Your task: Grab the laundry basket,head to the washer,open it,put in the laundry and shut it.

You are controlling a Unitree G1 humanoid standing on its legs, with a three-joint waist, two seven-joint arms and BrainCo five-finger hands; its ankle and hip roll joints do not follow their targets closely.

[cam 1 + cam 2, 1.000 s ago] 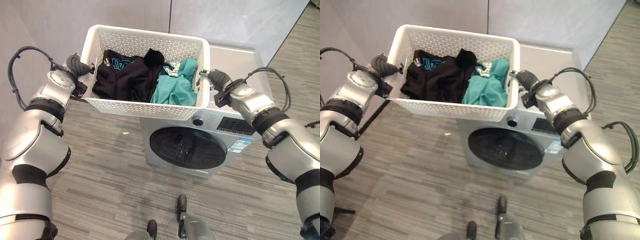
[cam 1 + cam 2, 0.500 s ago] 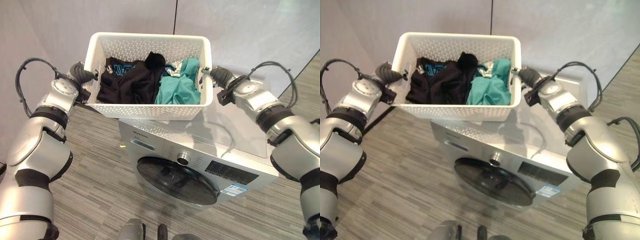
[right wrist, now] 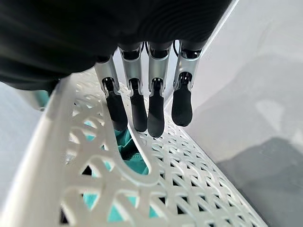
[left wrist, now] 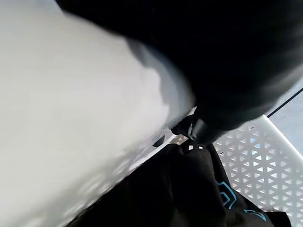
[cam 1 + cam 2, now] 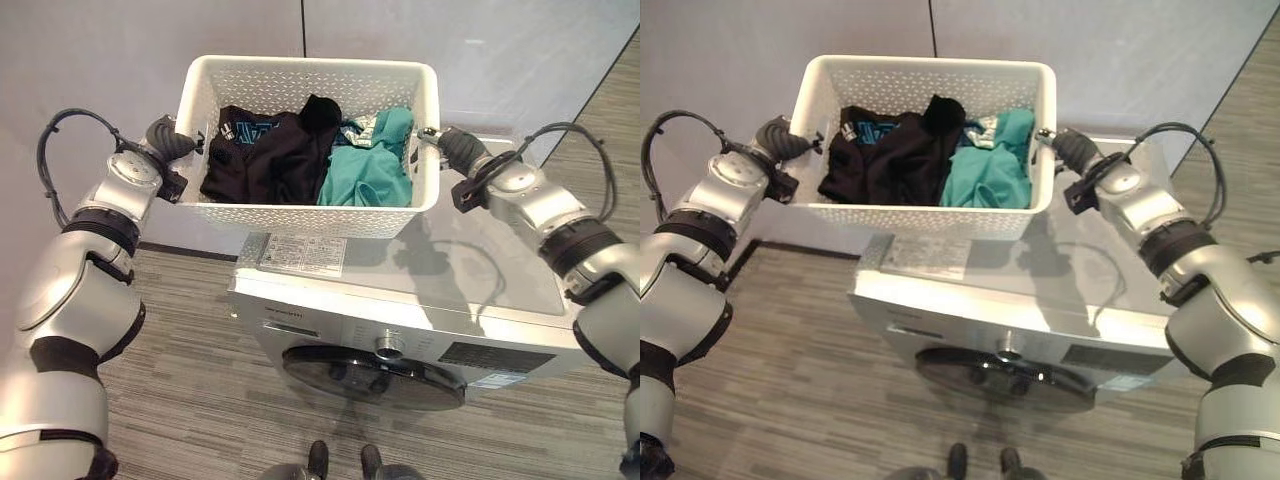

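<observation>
A white perforated laundry basket [image 5: 300, 215] hangs in the air between my two hands, over the back left part of the washer's top [image 5: 420, 275]. Inside lie black clothes [image 5: 265, 155] and a teal garment [image 5: 365, 175]. My left hand [image 5: 168, 138] grips the basket's left end, its fingers hooked over the rim. My right hand [image 5: 452, 150] grips the right end; in the right wrist view its fingers [image 3: 156, 113] curl down into the handle cut-out of the basket wall [image 3: 118, 189]. The washer's round dark door [image 5: 370, 365] is closed.
The silver washer stands against a grey wall [image 5: 120, 40], with a printed label [image 5: 305, 255] on its top, a knob [image 5: 388, 347] and a control panel [image 5: 490, 352] on its front. Grey striped floor [image 5: 190, 400] lies to its left and front.
The camera has moved closer to the washer, which now sits right below and in front. The basket stays held in both hands, now above the washer's top.
</observation>
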